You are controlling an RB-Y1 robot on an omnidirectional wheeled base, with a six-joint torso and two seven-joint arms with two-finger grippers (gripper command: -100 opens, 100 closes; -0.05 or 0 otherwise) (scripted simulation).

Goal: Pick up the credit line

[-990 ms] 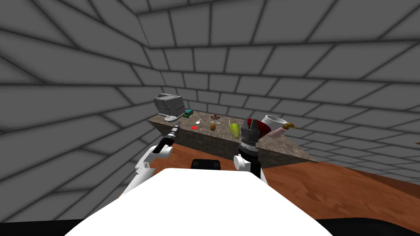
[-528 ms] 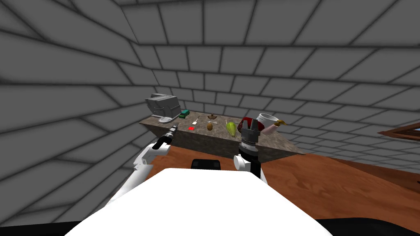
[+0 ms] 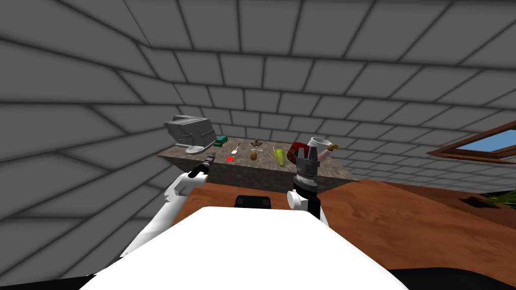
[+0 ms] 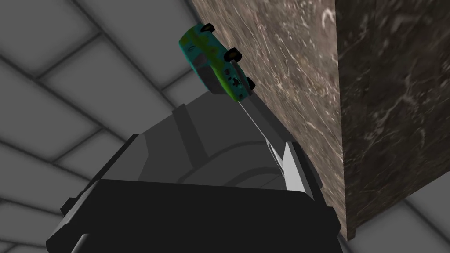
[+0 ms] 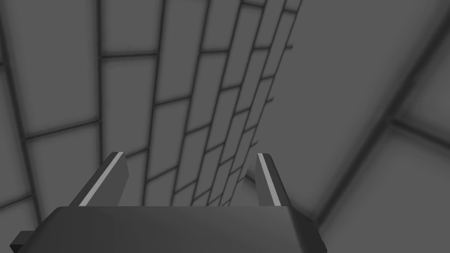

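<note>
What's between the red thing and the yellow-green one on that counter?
A small brown lump sits between the red thing and the yellow-green one; the head view shows it.

This looks like a home kitchen. Grey block walls (image 3: pixel 252 50) and a wood floor (image 3: pixel 403 221) surround a stone counter (image 3: pixel 262 173) bearing an appliance (image 3: pixel 190 131) and corn (image 3: pixel 278 157).

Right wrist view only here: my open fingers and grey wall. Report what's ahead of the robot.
Observer: A stone counter stands ahead, with a small flat red thing lying near its front edge.
Operator: Give me the left gripper's position.
Observer: The left gripper hovers at the counter's front edge, just left of the small flat red thing and apart from it.
</note>
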